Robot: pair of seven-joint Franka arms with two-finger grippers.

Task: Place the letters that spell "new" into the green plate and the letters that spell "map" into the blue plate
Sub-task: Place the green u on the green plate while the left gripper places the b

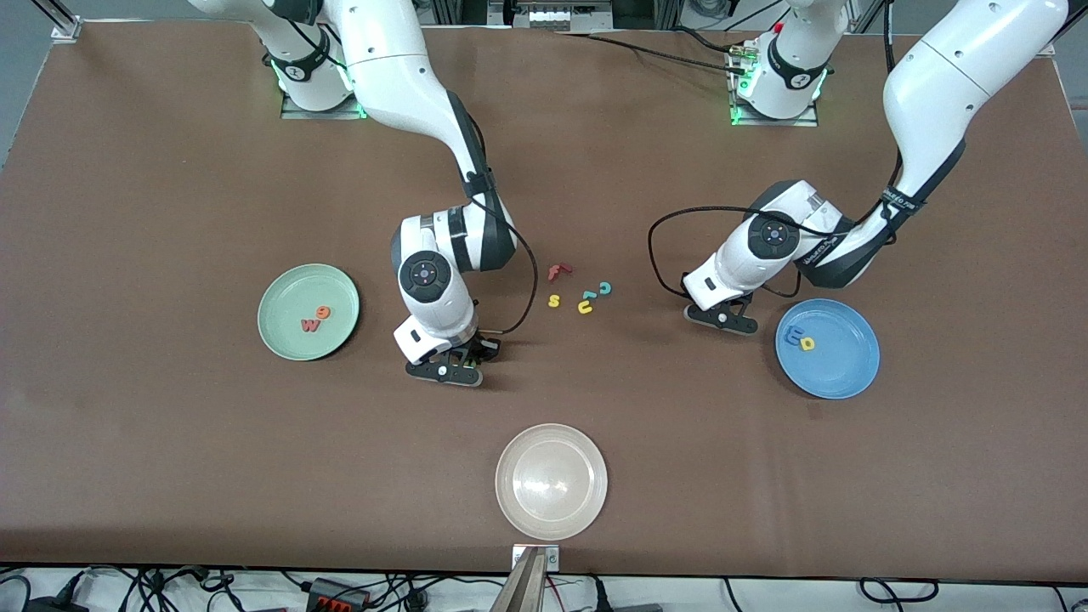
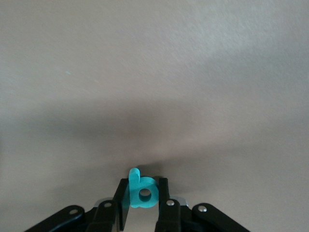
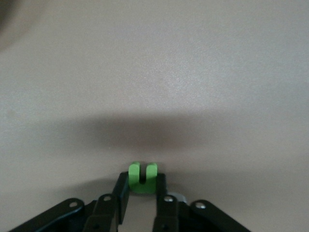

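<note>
Left end effector (image 2: 143,195) pinched a tiny teal toy letter "p" (image 2: 141,190) low over the brown worktop (image 1: 170,442) beside the round blue plate (image 1: 841,374), right end effector (image 3: 141,191) gripped a small green letter "n" (image 3: 142,178) near the pale mint-green plate (image 1: 285,327).

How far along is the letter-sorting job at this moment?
Done: the "w" and "e" lie in the green plate; the "m" and "a" lie in the blue plate. In hand: the right tool is shut on the "n", the left tool on the "p". Left: dropping each into its plate.
</note>
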